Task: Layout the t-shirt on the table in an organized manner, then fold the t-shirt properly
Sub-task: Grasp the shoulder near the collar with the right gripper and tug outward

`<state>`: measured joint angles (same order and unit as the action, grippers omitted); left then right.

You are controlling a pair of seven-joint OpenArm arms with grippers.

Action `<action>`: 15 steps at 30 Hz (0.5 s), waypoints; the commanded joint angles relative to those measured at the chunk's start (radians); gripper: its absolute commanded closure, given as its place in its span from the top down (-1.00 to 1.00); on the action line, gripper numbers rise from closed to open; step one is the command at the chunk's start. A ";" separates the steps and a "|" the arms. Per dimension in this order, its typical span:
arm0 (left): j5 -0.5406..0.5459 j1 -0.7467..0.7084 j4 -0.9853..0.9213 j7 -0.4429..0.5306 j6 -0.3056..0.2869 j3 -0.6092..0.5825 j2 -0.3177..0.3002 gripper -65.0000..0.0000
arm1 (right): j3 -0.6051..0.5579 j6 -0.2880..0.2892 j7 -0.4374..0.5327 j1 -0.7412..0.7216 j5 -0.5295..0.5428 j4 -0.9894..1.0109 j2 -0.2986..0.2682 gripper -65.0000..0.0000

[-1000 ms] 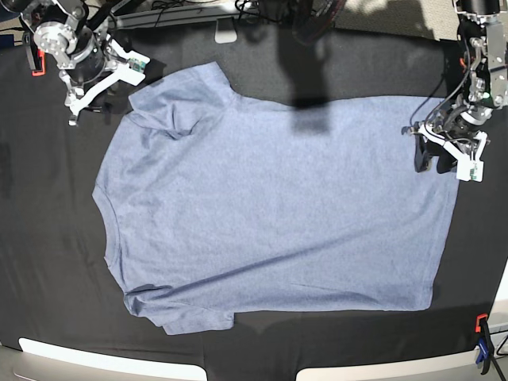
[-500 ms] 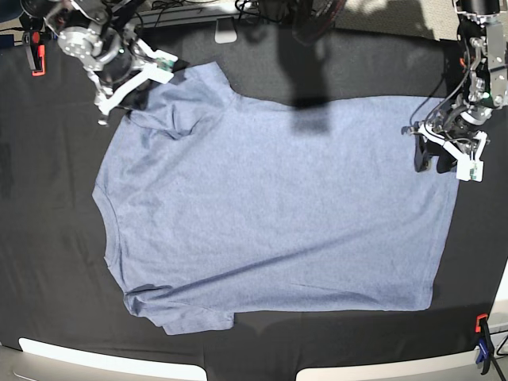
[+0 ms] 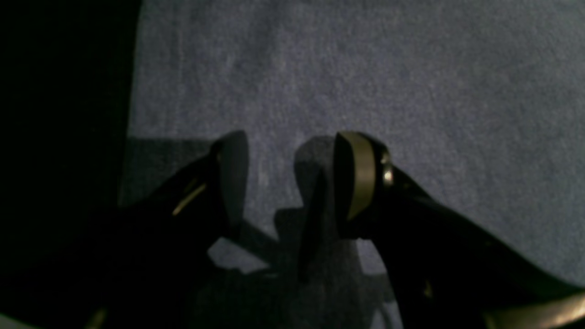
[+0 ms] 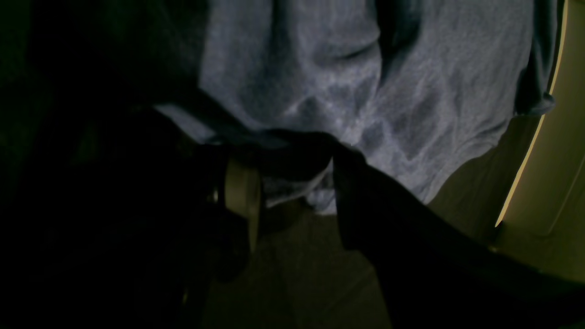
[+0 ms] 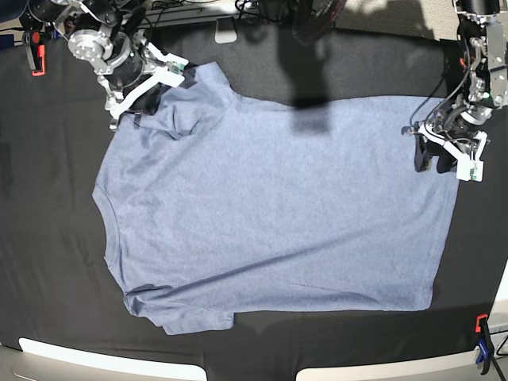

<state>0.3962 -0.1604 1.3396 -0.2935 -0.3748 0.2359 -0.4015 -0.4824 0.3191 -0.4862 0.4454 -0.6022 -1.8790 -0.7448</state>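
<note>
A strip of grey floor (image 5: 381,16) is seen along the upper right of the base view. Tangled dark cables (image 5: 262,9) are noted at top centre. Pale rounded panels (image 5: 103,361) are observed along the bottom edge. Lighting is even overhead.

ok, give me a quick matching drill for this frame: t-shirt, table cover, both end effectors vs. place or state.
Things:
1. light blue-grey cotton t-shirt
2. black cloth-covered table
3. left end effector
4. right end effector

Places/states:
A. open at a folded sleeve
B. spread nearly flat
C. open over the hem end
D. lies under the garment

Pairs: 1-B, 2-D, 3-C, 4-A
</note>
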 commanded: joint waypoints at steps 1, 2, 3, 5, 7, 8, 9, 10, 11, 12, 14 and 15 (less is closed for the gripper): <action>0.013 0.011 0.017 0.021 -0.004 0.006 -0.017 -0.15 | 0.003 0.001 0.018 -0.002 0.003 -0.009 -0.006 -0.30; 0.012 0.011 0.017 0.021 -0.004 0.006 -0.017 -0.15 | 0.003 0.001 0.018 -0.002 0.003 -0.009 0.000 -0.37; 0.012 0.011 0.017 0.021 -0.004 0.007 -0.017 -0.15 | 0.003 0.002 0.018 -0.002 0.004 -0.009 0.005 -0.46; 0.012 0.011 0.017 0.021 -0.004 0.006 -0.017 -0.15 | 0.003 0.003 0.017 -0.002 0.003 -0.009 0.016 -0.66; 0.012 0.011 0.017 0.021 -0.004 0.007 -0.017 -0.15 | 0.003 0.002 0.016 -0.002 0.003 -0.009 0.026 -0.97; 0.013 0.011 0.017 0.021 -0.004 0.006 -0.017 -0.15 | 0.003 -0.003 0.016 -0.002 0.003 -0.009 0.034 -1.00; 0.013 0.010 0.017 0.020 -0.004 0.006 -0.017 -0.15 | 0.003 -0.016 0.016 -0.001 0.003 -0.010 0.040 -1.00; 0.013 0.010 0.017 0.019 -0.004 0.007 -0.017 -0.15 | 0.003 -0.029 0.014 0.002 0.003 -0.014 0.042 -1.00; 0.013 0.008 0.018 0.013 -0.004 0.007 -0.018 -0.15 | 0.003 -0.043 0.003 0.009 0.003 -0.023 0.040 -1.00; 0.013 0.007 0.018 0.001 -0.004 0.007 -0.018 -0.15 | 0.003 -0.049 -0.021 0.021 0.003 -0.037 0.037 -1.00; 0.013 -0.002 0.025 -0.034 -0.004 0.009 -0.022 -0.15 | 0.003 -0.050 -0.061 0.051 0.002 -0.068 0.020 -1.00; 0.013 -0.011 0.035 -0.045 -0.004 0.016 -0.026 -0.15 | 0.003 -0.050 -0.068 0.067 0.002 -0.083 0.009 -1.00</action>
<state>0.3985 -0.1753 1.3567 -0.3500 -0.3752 0.2417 -0.4095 -0.4835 0.2821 -0.5549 0.5137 -0.5945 -1.9438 -0.7235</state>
